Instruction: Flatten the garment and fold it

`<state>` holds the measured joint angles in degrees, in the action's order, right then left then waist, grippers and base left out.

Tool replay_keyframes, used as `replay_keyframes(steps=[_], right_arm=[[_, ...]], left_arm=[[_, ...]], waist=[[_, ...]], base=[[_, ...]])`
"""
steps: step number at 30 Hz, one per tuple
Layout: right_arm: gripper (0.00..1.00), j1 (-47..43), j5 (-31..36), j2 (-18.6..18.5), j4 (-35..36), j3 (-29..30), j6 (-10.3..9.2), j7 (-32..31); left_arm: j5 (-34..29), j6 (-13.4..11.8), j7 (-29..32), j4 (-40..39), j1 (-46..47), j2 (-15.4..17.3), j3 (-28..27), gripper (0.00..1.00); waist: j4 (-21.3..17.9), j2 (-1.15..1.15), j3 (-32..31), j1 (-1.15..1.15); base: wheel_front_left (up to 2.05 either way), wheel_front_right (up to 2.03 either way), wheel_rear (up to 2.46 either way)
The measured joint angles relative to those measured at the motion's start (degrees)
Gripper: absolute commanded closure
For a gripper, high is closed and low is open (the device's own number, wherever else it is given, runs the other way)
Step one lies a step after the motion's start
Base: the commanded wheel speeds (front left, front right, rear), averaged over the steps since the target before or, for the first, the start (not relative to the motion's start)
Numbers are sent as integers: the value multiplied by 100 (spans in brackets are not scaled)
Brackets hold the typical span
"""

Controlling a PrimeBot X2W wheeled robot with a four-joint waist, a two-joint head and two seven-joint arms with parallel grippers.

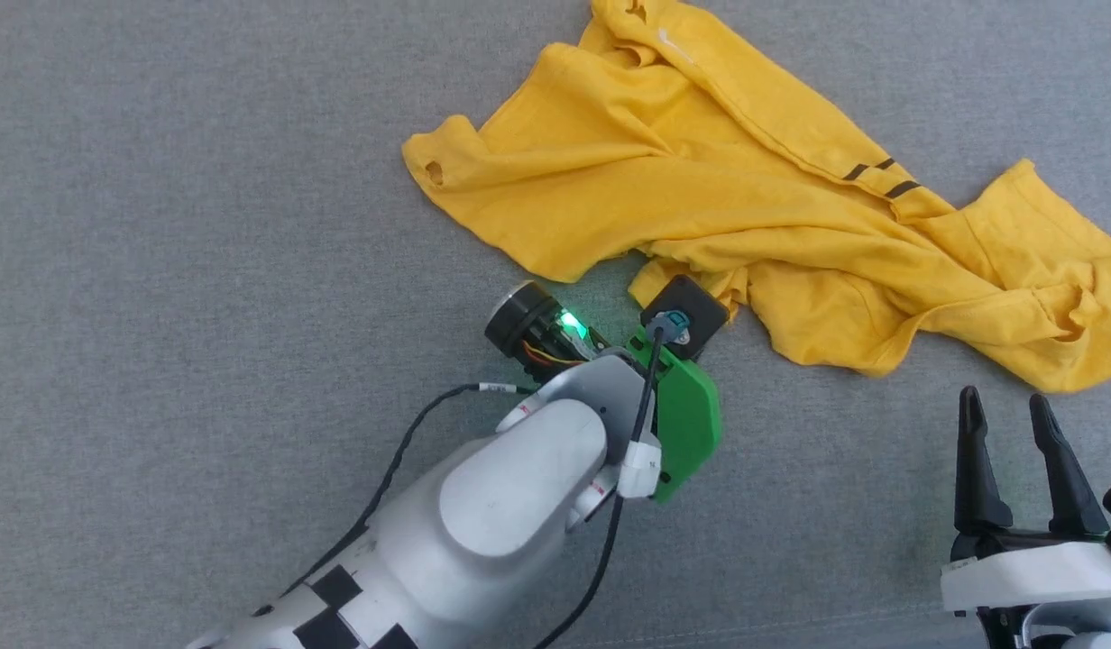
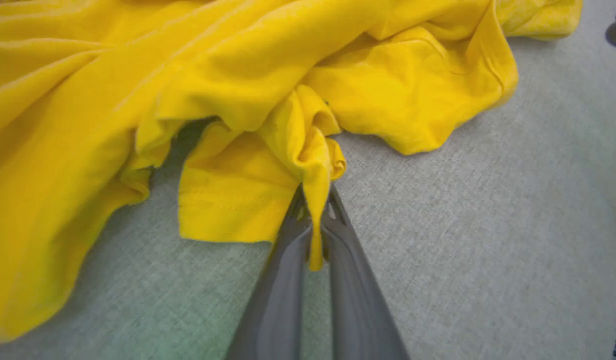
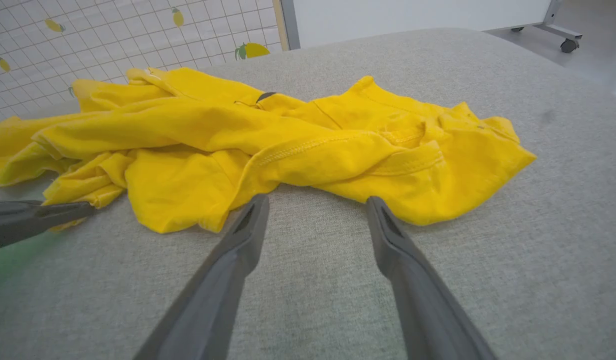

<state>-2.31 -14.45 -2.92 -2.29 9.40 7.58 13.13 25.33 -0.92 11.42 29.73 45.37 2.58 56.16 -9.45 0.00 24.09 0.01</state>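
Across the grey cloth-covered surface (image 1: 159,225), the crumpled bright yellow T-shirt (image 1: 700,180) lies diagonally ahead; the left end effector (image 2: 316,200) pinches its near edge (a bunched fold), the right end effector (image 1: 1002,406) stands spread, just short of it.

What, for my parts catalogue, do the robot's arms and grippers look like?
Left arm: glossy pale grey, black square markings, green wrist plate, black cable. Right gripper: two long dark tapering fingers on a white base.
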Motion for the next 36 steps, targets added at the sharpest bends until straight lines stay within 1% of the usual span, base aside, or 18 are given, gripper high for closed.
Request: replay_keyframes(steps=[3,6,7,9,12,15,18,21,23,25,27,28,29,30,31,33,36], right_arm=[[0,-15,9,0,2,26,0,-1],[0,-47,31,0,45,62,0,-24],[0,-70,37,0,69,82,0,-36],[0,-143,40,0,115,133,0,-78],[0,-244,44,0,162,192,-1,-138],[0,-272,45,0,234,219,0,-188],[0,-298,47,0,289,285,0,-205],[0,-369,69,0,310,346,0,-261],[0,-383,87,1,319,364,0,-305],[0,-384,110,-1,326,364,0,-327],[0,-384,134,1,335,341,0,-368],[0,-384,135,1,335,331,0,-383],[0,-384,137,2,334,325,0,-404],[0,-384,138,1,334,326,0,-414],[0,-385,138,1,334,325,0,-415],[0,-397,138,1,335,325,0,-438],[0,-424,140,1,342,320,0,-443]], left_arm=[[275,-41,-103,-62,-52,2,-32,100],[550,-167,-242,-376,-252,33,-269,100],[644,-200,-252,-571,-377,101,-364,100],[827,-304,-249,-1023,-689,348,-531,100],[1158,-594,-159,-1814,-1381,943,-849,100],[1478,-1017,-16,-2674,-2310,1781,-1254,100],[1905,-1251,83,-3305,-3215,2419,-1553,100],[2152,-1411,109,-3627,-3928,2810,-1726,100],[2348,-1460,25,-3721,-4220,2842,-1819,100],[2341,-1483,-104,-3682,-4341,2826,-1817,100],[2317,-1530,-321,-3573,-4356,2733,-1856,100],[2290,-1530,-422,-3524,-4353,2673,-1860,67],[2291,-1529,-521,-3479,-4353,2587,-1872,31],[2295,-1528,-598,-3466,-4353,2514,-1889,2],[2315,-1521,-648,-3471,-4352,2448,-1897,0],[2373,-1477,-668,-3551,-4354,2412,-1934,0],[2581,-1452,-633,-3886,-4360,2481,-2089,0]], waist=[[50,0,-122,0],[120,0,-256,-1],[150,0,-301,0],[226,0,-370,-1],[365,0,-460,-1],[508,0,-540,-1],[647,0,-585,-1],[791,0,-628,-1],[881,0,-662,-1],[980,0,-705,-1],[1061,0,-754,-1],[1099,0,-787,-1],[1132,0,-827,-1],[1156,0,-858,-1],[1184,0,-896,-1],[1228,0,-962,-1],[1287,0,-1031,-1]], base=[[0,0,0],[0,0,0],[0,0,0],[0,0,0],[0,0,0],[0,0,0],[0,0,0],[0,0,0],[0,0,0],[0,0,0],[0,0,0],[0,0,0],[0,0,0],[0,0,0],[0,0,0],[0,0,0],[0,0,0]])
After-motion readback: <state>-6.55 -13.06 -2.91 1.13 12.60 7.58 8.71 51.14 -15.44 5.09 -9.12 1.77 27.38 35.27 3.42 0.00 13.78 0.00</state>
